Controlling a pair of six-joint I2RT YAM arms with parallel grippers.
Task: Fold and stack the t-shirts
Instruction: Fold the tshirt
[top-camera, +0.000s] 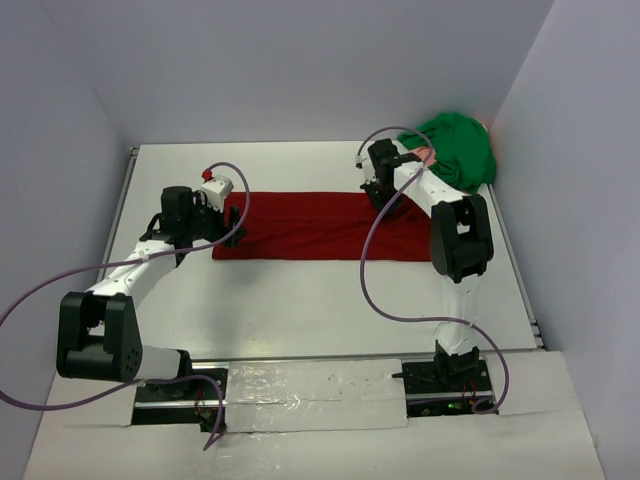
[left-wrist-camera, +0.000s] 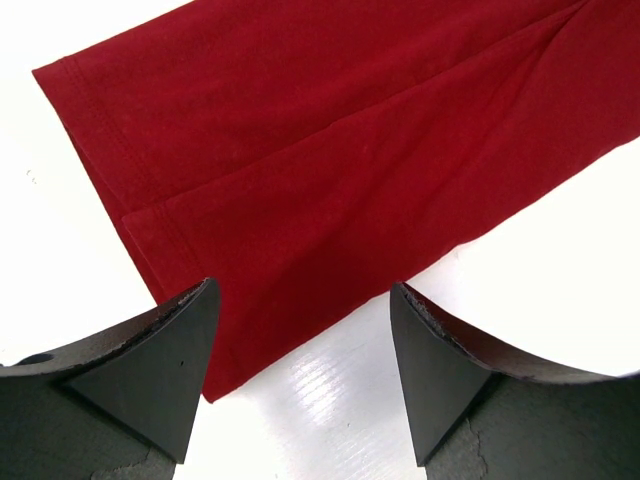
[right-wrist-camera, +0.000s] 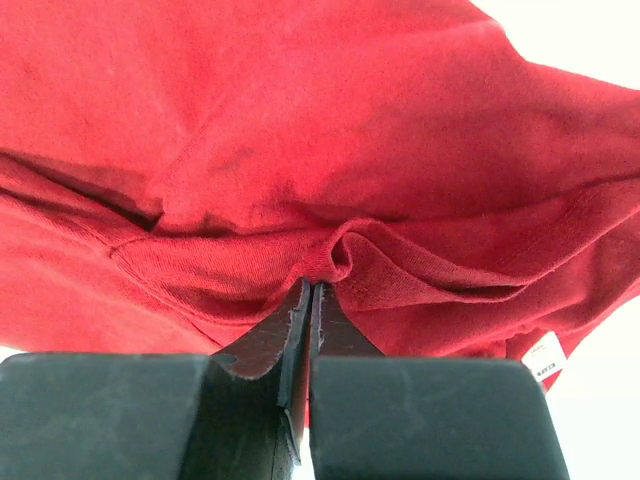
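The red shirt (top-camera: 300, 226) lies folded in a strip across the worktop (top-camera: 300, 310). The right hand (right-wrist-camera: 310, 298) pinches cloth near its right end, likely for the next fold; the left hand (left-wrist-camera: 303, 295) hangs spread above the other end, grasping nothing

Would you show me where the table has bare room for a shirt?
Widest: the bare table between the red shirt and the arm bases. A narrower strip runs behind the shirt to the back wall. Crowded: the far right corner, where the green shirt lies and the right fingers pinch the red shirt.
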